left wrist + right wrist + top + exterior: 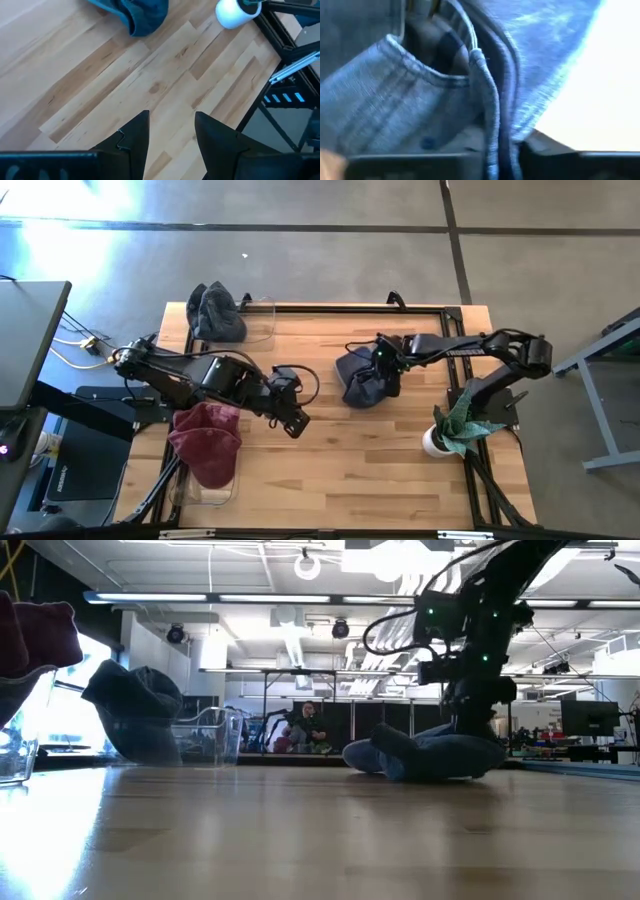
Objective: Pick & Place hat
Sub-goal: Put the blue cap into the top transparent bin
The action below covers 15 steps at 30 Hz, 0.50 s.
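High view: the right gripper [385, 372] sat down on the blue denim hat [362, 381] mid-table, right of centre. Low view: the hat lay flat. Left wrist view: the left gripper [171, 131] waited, fingers parted, empty. Right wrist view: fabric filled the jaws, seemingly pinched; a firm closure before lifting looked wise.

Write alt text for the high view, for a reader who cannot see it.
Seen from above, the right gripper is down on a blue hat at the middle of a wooden table. The left gripper hovers open over bare wood, beside a red hat on a clear bin; a grey hat lies at the back.
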Tool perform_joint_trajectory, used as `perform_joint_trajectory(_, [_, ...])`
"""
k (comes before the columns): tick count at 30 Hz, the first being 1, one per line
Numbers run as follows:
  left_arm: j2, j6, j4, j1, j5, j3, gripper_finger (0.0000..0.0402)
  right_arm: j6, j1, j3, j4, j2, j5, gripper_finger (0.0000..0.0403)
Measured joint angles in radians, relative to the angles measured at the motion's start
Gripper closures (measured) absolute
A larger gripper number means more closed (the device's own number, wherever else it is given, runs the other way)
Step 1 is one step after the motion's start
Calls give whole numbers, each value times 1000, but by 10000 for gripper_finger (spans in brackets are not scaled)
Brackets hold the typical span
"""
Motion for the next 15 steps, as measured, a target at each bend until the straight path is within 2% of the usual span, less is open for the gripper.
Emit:
perform_joint_trajectory(2, [1, -1, 2, 13, 7, -7, 248, 52, 9, 21, -56, -16, 45, 380])
perform_joint_trajectory(3, [5, 0, 3, 25, 9, -16, 248, 89, 13, 30, -79, -28, 60, 388])
perform_joint_trajectory(5, [11, 3, 6, 49, 7, -51, 249, 179, 19, 45, -119, -57, 68, 380])
perform_joint_trajectory(7, [12, 2, 14, 70, 9, -103, 258, 250, 27, 46, -143, -110, 22, 375])
perform_joint_trajectory(11, [-22, 37, 165, 106, 67, -264, 297, 386, 61, -12, -114, -243, -100, 395])
perform_joint_trajectory(15, [-113, 64, 462, 132, 84, -459, 346, 557, 112, -143, 50, -351, -223, 388])
